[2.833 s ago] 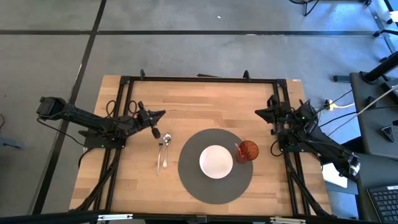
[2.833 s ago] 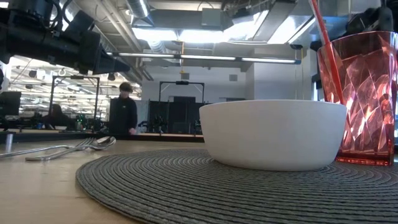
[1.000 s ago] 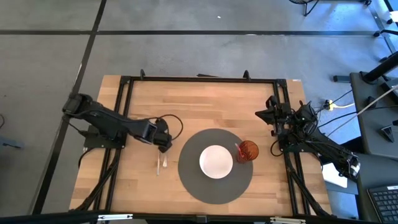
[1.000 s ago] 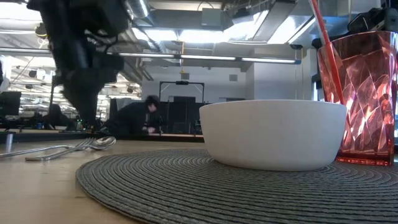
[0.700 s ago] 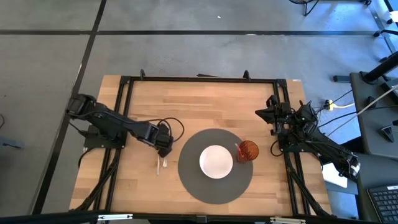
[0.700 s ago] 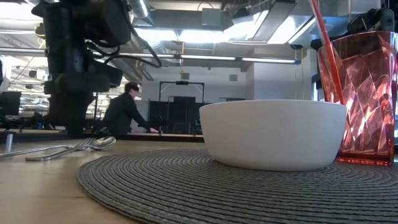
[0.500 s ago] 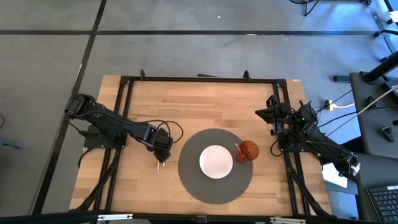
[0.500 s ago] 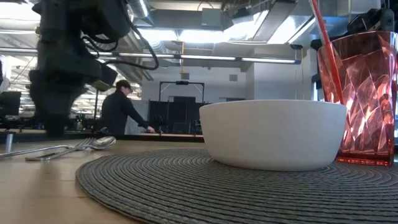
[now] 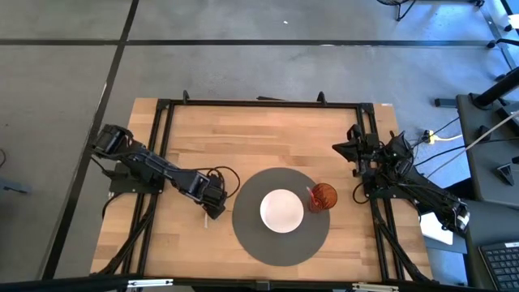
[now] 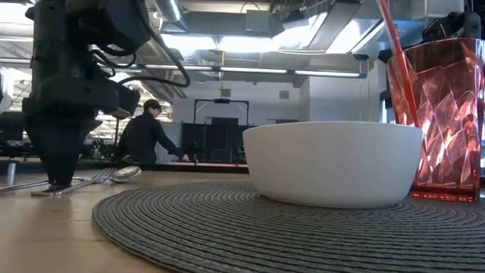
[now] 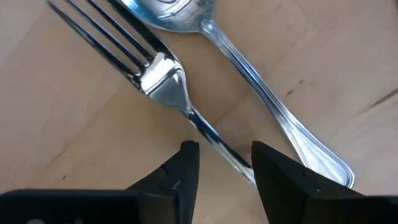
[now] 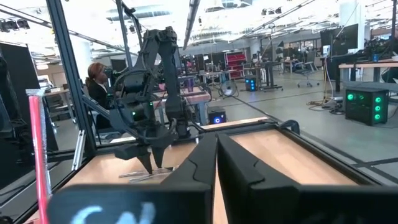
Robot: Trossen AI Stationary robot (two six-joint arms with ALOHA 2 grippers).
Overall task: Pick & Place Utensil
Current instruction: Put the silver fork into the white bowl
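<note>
A steel fork (image 11: 158, 78) and a steel spoon (image 11: 249, 87) lie side by side on the wooden table, left of the placemat. My left gripper (image 11: 224, 163) points down over them and stands open. Its fingers are on either side of the fork's handle (image 11: 211, 140), and the spoon's handle runs past outside them. In the high view this gripper (image 9: 212, 203) covers most of both utensils. In the low view its tips (image 10: 57, 183) reach down to the table at the handles. My right gripper (image 12: 216, 155) waits shut at the table's right side (image 9: 345, 148).
A round grey placemat (image 9: 247, 231) lies right of the utensils. It carries a white bowl (image 9: 281, 210) and a red cup with a straw (image 9: 323, 196). A black frame (image 9: 162, 138) borders the table. A person (image 10: 144, 136) moves in the room beyond.
My left gripper has gone toward the table's near edge and down, from above the utensils' heads to their handles, and now reaches the table. The fork and spoon have stayed where they were.
</note>
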